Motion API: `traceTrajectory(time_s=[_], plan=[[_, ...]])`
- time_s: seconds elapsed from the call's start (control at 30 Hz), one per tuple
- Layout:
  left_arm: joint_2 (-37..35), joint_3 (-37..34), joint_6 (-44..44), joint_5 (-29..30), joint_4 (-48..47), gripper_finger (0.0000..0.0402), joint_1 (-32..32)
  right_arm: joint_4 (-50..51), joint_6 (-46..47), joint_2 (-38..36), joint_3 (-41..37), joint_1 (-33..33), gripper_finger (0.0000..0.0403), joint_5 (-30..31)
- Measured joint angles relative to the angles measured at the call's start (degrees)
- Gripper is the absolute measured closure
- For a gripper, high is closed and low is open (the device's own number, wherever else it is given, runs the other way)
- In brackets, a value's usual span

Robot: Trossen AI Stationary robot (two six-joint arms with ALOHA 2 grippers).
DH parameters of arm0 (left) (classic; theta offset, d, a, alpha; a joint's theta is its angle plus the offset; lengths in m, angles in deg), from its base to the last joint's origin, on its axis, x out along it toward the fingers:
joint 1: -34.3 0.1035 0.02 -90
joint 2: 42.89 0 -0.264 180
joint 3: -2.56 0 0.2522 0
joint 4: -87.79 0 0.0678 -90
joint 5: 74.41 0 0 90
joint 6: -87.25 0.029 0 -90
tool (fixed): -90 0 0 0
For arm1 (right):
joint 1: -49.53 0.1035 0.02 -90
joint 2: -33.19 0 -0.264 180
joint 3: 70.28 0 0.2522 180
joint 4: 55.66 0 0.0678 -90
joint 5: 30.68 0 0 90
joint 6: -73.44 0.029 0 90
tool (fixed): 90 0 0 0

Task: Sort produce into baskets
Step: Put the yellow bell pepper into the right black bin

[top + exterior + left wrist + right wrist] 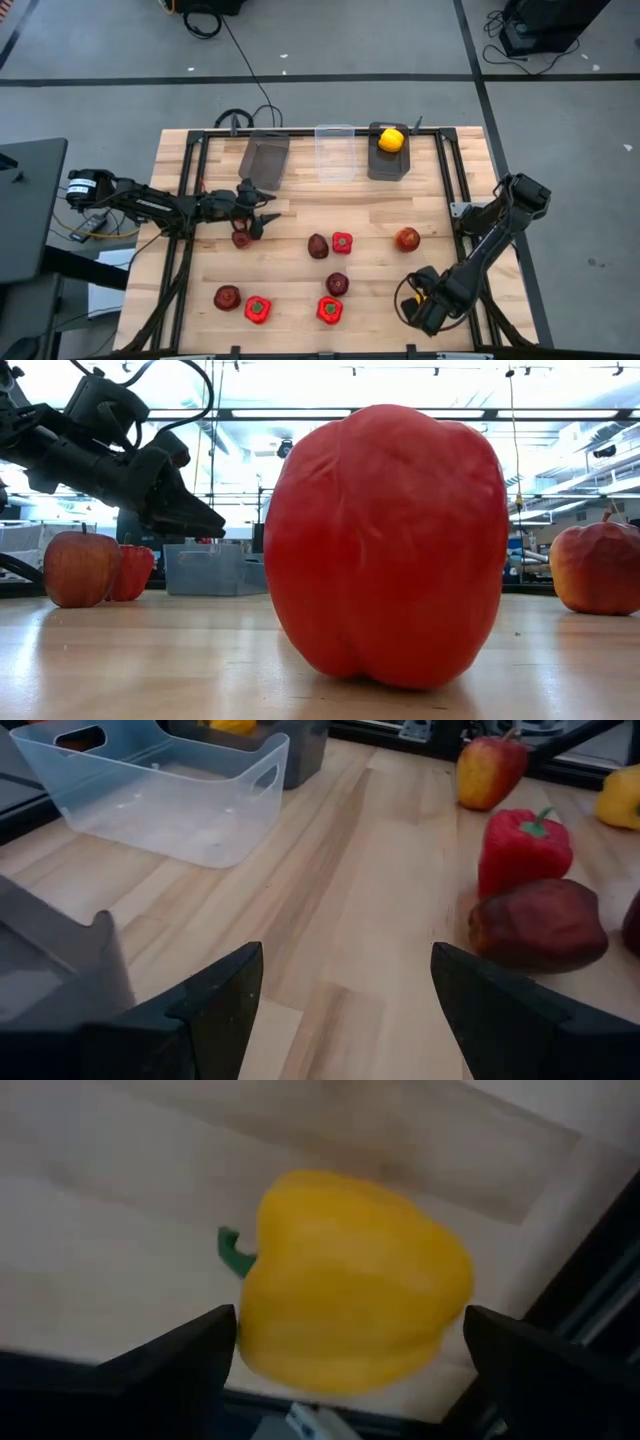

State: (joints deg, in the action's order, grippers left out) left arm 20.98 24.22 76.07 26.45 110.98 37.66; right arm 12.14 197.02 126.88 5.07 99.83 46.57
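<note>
Yellow pepper (350,1280) sat right under my right jaws (350,1355), near the front right corner of the desk (430,215); those jaws stood fully open, one finger either side of it, nothing pinched yet. It lay on its side with the green stem (234,1252) pointing out sideways. My read: hollow moulded toy, light, stiff, glossy and lobed, so it would likely squirt out of a shallow pinch. I'd have taken it across the widest part of the body, pads in the grooves between lobes, not by the stem.

Left jaws (262,222) hung open and empty over the left-centre of the desk, beside a maroon fruit (240,238).

Rest of the produce was scattered across the middle and front: red peppers (342,242), more maroon fruits (318,246).

Baskets ran along the far edge: left grey bin (263,163), clear bin (335,153), and right grey bin (386,165) holding another yellow pepper (391,140).
</note>
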Motion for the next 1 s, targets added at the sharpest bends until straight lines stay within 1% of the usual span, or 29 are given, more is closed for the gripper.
traceTrajectory(time_s=[0.17,0.23,0.3,0.4,0.5,0.63,0.87,0.93,1.0], plan=[[0.0,0.01,0.0,-0.05,-0.01,0.0108,0.0,-10.96,3.84,-0.42,-6.65,0.1,0.0002,0.03],[0.0,0.02,-0.02,-0.05,-0.19,0.0108,0.0,-15.72,5.02,-0.19,-9.1,0.26,0.0002,2.12],[0.0,0.02,-0.02,-0.05,-0.37,0.0108,0.0,-16.87,5.35,0.09,-10.97,0.21,0.0002,3.82],[0.0,0.02,-0.02,-0.05,-0.48,0.0108,0.0,-19.1,5.3,0.07,-12.12,0.06,0.0005,4.21],[-0.01,0.02,-0.02,-0.03,-0.48,0.0108,0.0,-17.96,4.11,0.05,-12.55,0.22,0.0025,3.57],[-0.02,0.02,-0.03,-0.03,-0.43,0.0108,0.0,-17.96,2.56,-0.06,-12.48,0.07,0.0071,4.73],[-0.01,0.02,-0.07,-0.03,-0.43,0.0108,0.0,-16.94,1.06,-0.06,-11.45,-0.69,0.0071,6.35],[-0.02,0.02,-0.07,-0.03,-0.4,0.0108,0.0,-15.78,-0.56,-0.52,-9.95,-1.31,0.0071,8.41],[-0.02,0.02,-0.07,-0.03,-0.39,0.0108,0.0,-12.93,-2.16,-1.58,-7.85,-2.4,0.0071,11.88]])
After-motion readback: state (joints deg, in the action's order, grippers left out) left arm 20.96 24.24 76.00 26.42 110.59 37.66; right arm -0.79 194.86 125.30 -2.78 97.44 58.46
